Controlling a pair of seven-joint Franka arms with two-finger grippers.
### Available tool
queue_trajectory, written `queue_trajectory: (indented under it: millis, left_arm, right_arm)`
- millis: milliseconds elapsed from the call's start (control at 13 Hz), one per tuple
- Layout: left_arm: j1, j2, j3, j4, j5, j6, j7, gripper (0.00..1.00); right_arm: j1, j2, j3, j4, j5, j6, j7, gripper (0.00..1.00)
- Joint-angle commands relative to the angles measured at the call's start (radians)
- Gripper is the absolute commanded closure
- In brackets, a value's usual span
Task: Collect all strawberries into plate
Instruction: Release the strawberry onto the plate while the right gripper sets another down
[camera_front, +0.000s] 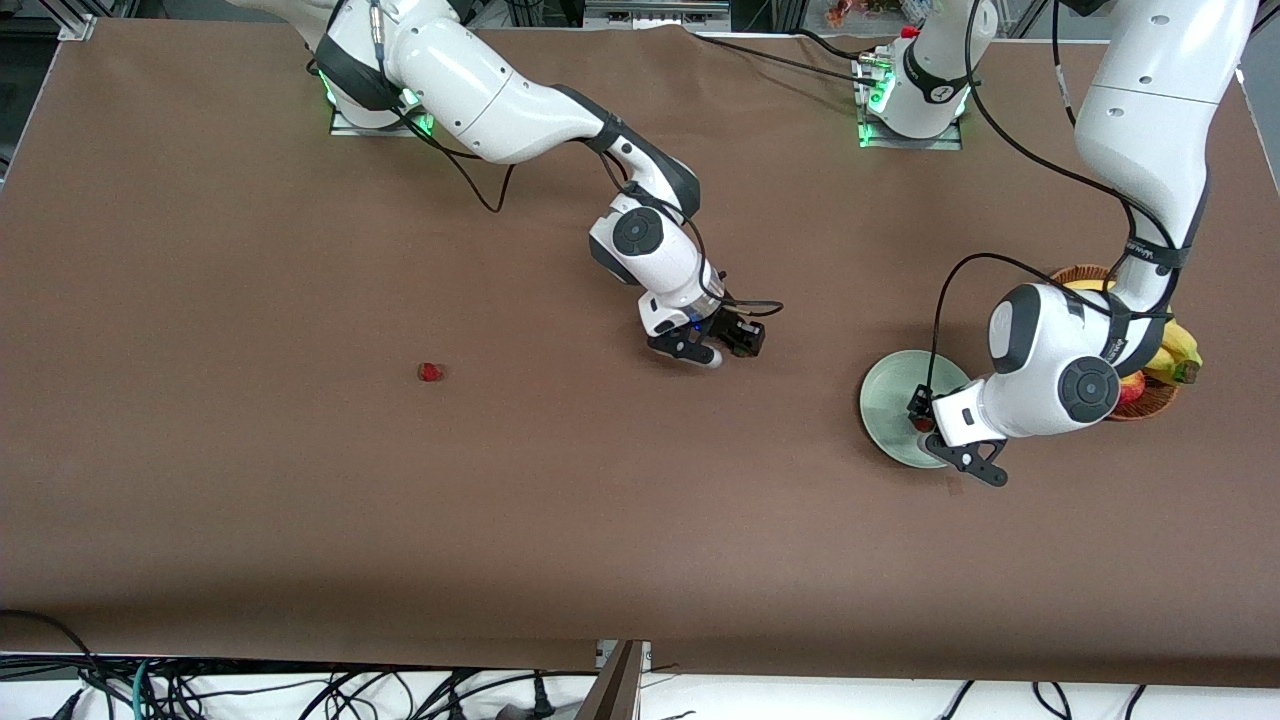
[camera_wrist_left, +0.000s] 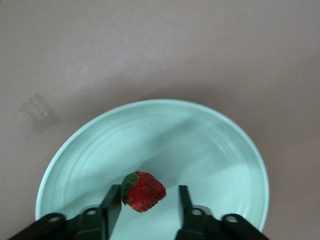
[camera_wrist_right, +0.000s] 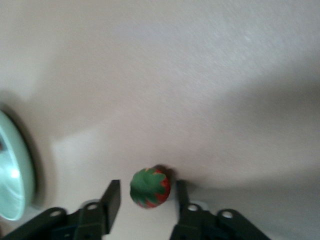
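A lone strawberry (camera_front: 430, 372) is seen lying on the brown desk (camera_front: 300, 500) toward the right arm's end, well apart from everything else. Around the middle of the desk the right claw (camera_front: 722, 345) is hung low, and in its wrist view a second strawberry (camera_wrist_right: 150, 188) is seen between the parted fingers (camera_wrist_right: 111, 199), green cap up. Gaps are visible on both sides, so it isn't being squeezed; whether it rests on the desk can't be told.

Toward the left arm's end, the mint plate (camera_front: 885, 400) is found, with the left claw (camera_front: 935, 432) held over it. A third strawberry (camera_wrist_left: 143, 191) is seen in that plate (camera_wrist_left: 200, 145), between fingers (camera_wrist_left: 111, 202) that are spread clear of it. Just beside the plate, a basket (camera_front: 1150, 400) with bananas (camera_front: 1178, 352) is parked.
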Motion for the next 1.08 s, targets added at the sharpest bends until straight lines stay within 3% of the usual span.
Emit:
queue_trajectory:
  millis: [0,231,538,846,1000]
  left_arm:
    - [0.006,-0.046,-0.022,-0.001,-0.044,-0.025,0.016,0.00]
    - [0.005,-0.106,-0.088,-0.001,-0.044,-0.115,-0.126,0.00]
    - [-0.018,-0.108,-0.174,-0.042,-0.044,-0.103,-0.446,0.00]
    - [-0.133,-0.105,-0.211,-0.172,-0.030,0.056,-0.667,0.00]
    - [-0.193,-0.086,-0.211,-0.218,-0.030,0.197,-0.728,0.00]
  right_arm:
    - [-0.051,-0.058,0.001,0.032,0.000,-0.080,0.002,0.00]
    - [-0.136,-0.162,-0.001,0.020,-0.011,-0.374,-0.070,0.00]
    - [-0.315,-0.379,0.001,-0.266,-0.011,-0.543,-0.524,0.00]
    - [-0.440,-0.483,-0.019,-0.435,-0.019,-0.684,-0.807,0.00]
    - [-0.453,-0.527,-0.091,-0.533,-0.019,-0.682,-0.936,0.00]
